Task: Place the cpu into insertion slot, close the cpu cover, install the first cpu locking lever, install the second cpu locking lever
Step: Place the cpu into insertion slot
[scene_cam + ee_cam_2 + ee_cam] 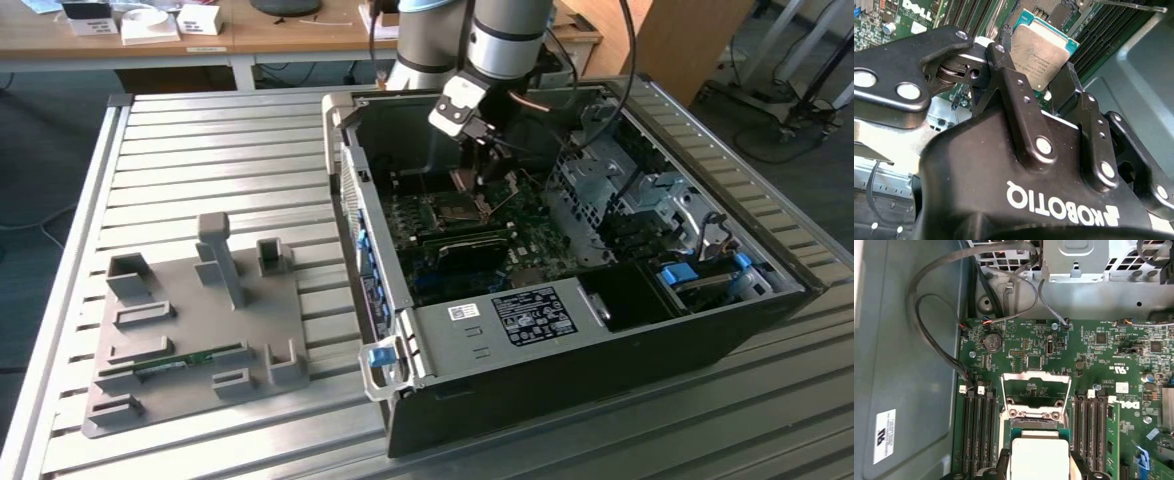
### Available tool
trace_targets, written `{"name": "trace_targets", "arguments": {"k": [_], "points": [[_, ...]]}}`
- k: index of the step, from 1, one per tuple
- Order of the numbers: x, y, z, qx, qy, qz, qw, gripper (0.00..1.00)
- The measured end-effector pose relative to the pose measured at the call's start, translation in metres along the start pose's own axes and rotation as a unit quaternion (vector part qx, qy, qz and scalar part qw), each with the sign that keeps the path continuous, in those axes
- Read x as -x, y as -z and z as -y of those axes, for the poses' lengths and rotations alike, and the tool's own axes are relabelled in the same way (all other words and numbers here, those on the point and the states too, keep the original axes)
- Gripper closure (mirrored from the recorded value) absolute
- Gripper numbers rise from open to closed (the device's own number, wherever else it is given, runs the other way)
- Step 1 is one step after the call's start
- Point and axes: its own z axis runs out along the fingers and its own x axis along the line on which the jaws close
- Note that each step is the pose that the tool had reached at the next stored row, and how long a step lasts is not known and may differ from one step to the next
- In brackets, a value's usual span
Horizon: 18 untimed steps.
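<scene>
My gripper (1034, 62) is shut on the cpu (1041, 47), a flat square chip with a dull silver top and a green edge, held by two opposite sides. In the first wrist view the cpu (1038, 457) hangs just above the insertion slot (1035, 423), covering most of it. The cpu cover (1036, 382), a shiny metal frame with a square window, is swung open away from the socket. In the exterior view the gripper (477, 178) reaches down into the open computer case, directly above the insertion slot (451, 208) on the green board.
Black memory slots (978, 432) flank the socket on both sides. Grey cables (929, 335) loop along the case wall. A drive cage (627, 190) fills the case on the exterior view's right. A grey fixture plate (187, 330) with a memory stick lies on the slatted table.
</scene>
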Motion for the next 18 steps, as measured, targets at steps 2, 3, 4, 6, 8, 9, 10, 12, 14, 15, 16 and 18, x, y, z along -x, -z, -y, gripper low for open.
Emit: {"name": "trace_targets", "arguments": {"k": [2,3,4,6,8,9,10,12,14,15,16,18], "points": [[0.0001,-0.0036,0.0005,0.0,0.0,0.0,1.0,0.46],[0.0001,-0.0055,0.0008,0.0,0.0,0.0,1.0,0.46],[0.0002,-0.0071,0.001,0.0,0.0,-0.0001,1.0,0.46],[0.0002,-0.008,0.0011,0.0,0.0,0.0,1.0,0.46],[0.0002,-0.008,0.0012,0.0,0.0,0.0001,1.0,0.46],[0.0002,-0.008,0.0012,0.0,0.0,0.0001,1.0,0.46],[0.0002,-0.0081,0.0012,0.0,0.0,0.0,1.0,0.46],[0.0002,-0.0082,0.0017,0.0,0.0,0.0,1.0,0.46],[0.0002,-0.0085,0.0027,0.0,0.0,-0.0001,1.0,0.46],[0.0001,-0.0089,0.0031,0.0001,0.0,-0.0001,1.0,0.46],[0.0001,-0.0096,0.0036,0.0001,0.0,-0.0001,1.0,0.46],[0.0002,-0.0114,0.0045,0.0,0.0,0.0,1.0,0.46]]}}
